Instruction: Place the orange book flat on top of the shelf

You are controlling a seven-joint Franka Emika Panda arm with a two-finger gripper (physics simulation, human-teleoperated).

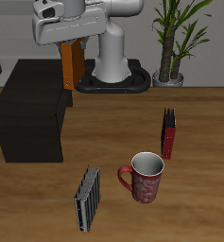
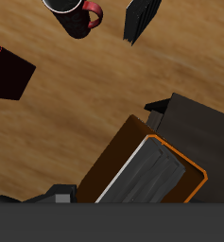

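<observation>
The orange book hangs upright in my gripper, in the air by the right edge of the low black shelf. The gripper is shut on the book's upper end. In the wrist view the orange book shows its orange cover and pale page edge close to the camera, with the dark gripper clamped on it. The black shelf lies just beside and below the book. The shelf's flat top carries nothing.
A dark red book stands on the table beside a red patterned mug. A grey striped book stands near the table's front edge. The robot base and a potted plant are at the back.
</observation>
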